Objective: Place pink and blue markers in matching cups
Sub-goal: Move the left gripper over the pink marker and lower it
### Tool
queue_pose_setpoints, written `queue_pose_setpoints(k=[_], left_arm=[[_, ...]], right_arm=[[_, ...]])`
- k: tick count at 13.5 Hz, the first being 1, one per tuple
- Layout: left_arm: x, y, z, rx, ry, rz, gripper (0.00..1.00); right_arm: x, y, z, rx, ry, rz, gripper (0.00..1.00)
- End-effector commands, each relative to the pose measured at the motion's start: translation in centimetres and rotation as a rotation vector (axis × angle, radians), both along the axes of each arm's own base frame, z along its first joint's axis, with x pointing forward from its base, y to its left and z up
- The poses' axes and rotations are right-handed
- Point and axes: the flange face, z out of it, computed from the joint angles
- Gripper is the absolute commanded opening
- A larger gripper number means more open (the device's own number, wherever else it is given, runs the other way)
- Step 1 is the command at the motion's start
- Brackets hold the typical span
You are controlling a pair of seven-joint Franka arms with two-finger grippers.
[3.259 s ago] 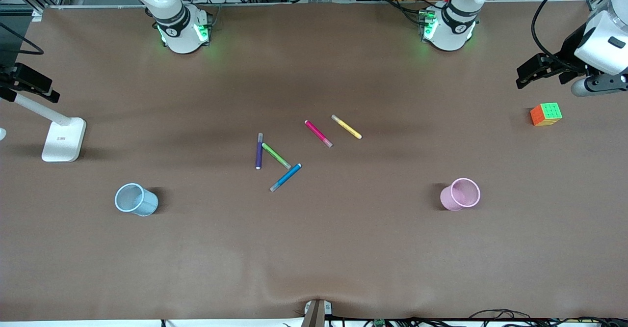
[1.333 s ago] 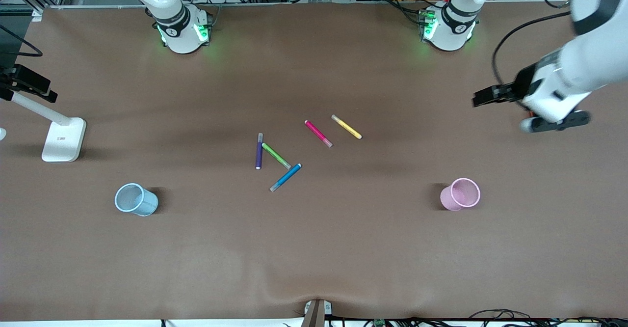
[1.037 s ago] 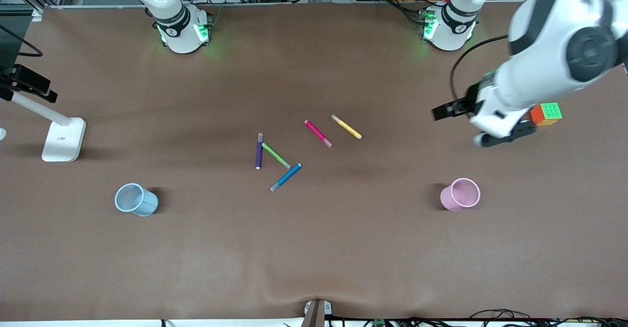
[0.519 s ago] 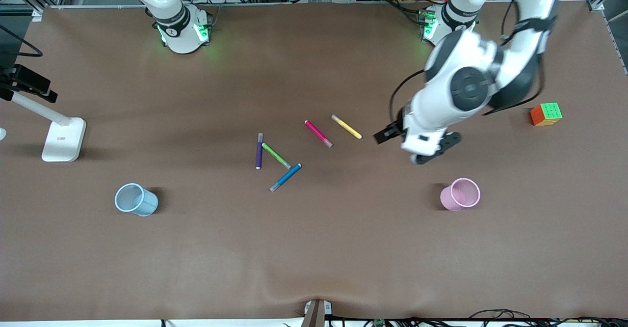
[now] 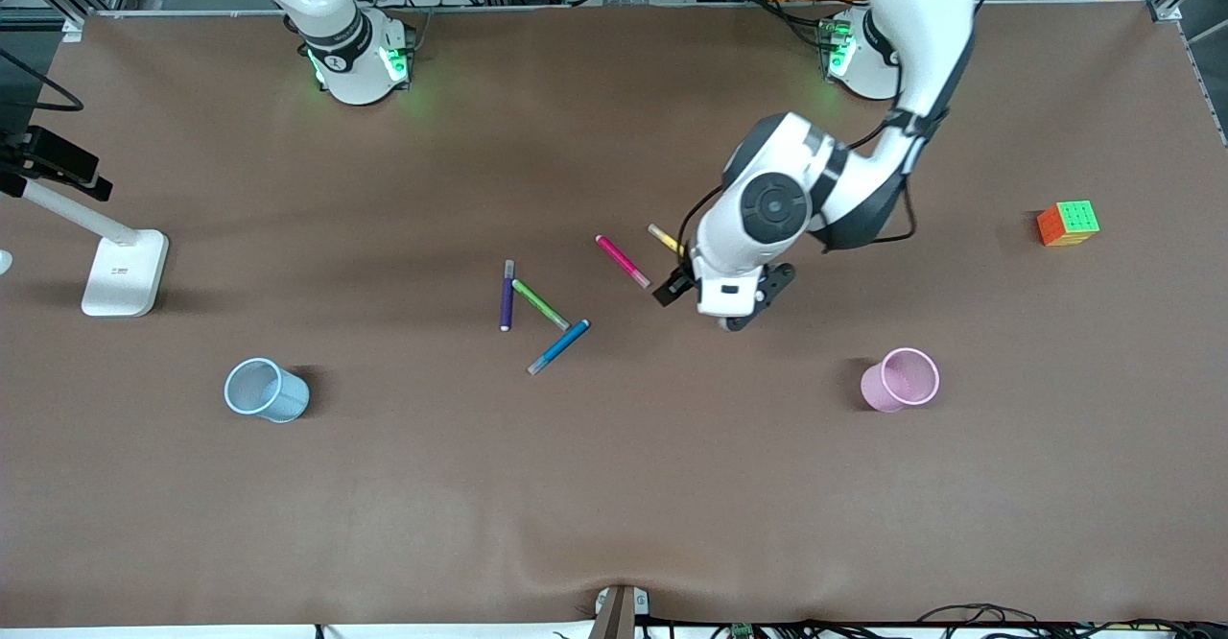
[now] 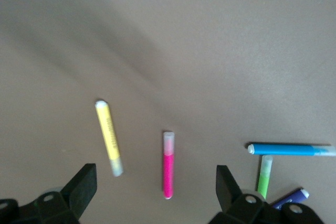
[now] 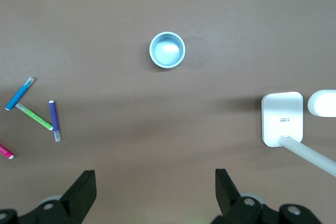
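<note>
The pink marker lies mid-table, with the blue marker nearer the front camera. The pale blue cup stands toward the right arm's end, the pale pink cup toward the left arm's end. My left gripper hovers over the table beside the yellow marker. In the left wrist view it is open and empty, and the pink marker and blue marker show below it. My right gripper is open and empty, high over the table, with the blue cup and blue marker in its view.
A green marker and a dark purple marker lie beside the blue one. The left arm hides part of the yellow marker. A white lamp stand is at the right arm's end. A colour cube is at the left arm's end.
My left arm has swung from over the cube's end of the table toward the middle and now hangs beside the yellow marker. Markers and cups have not moved.
</note>
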Motion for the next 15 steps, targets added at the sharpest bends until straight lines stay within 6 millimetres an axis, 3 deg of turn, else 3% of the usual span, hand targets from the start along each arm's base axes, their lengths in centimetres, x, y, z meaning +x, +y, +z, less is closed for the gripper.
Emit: queue_pose_setpoints(k=[1,5,8,9,10,12,13,15], left_arm=[[-0.3,-2.3,-2.4,-0.018,-0.008,0.060,1.00],[-1.5,-4.1,-7.4,-0.025,-0.002,0.074,0.94],[-2.0,-4.4,-9.1,-0.022,0.005,0.088,0.86],[-2.4,-4.8,-9.6,-0.019,0.010,0.082,0.83],[-2.5,-4.8,-10.1,-0.019,0.015,0.086,0.82],[-2.6,-4.9,-10.3,-0.025,0.026,0.096,0.73],[-2.7,-4.9,-10.5,-0.025,0.031,0.100,0.64],[-2.9,-4.9,-11.1,-0.021,0.039,0.100,0.63]], right_arm=[[0.1,-0.4,0.1,-0.009,0.006,0.002,1.00],[0.6,-0.3,-0.6,-0.001,0.014,-0.004,1.00],[0.7,-0.3,-0.7,0.001,0.017,-0.004,1.00],[1.8,-0.2,-2.8,0.001,0.047,0.005,1.00],[3.9,0.1,-6.4,-0.018,0.116,0.017,1.00],[4.4,-0.1,-5.7,-0.006,0.095,0.010,1.00],[4.7,-0.3,-6.5,-0.004,0.107,0.005,1.00],[6.0,-0.3,-9.6,-0.022,0.155,0.010,1.00]])
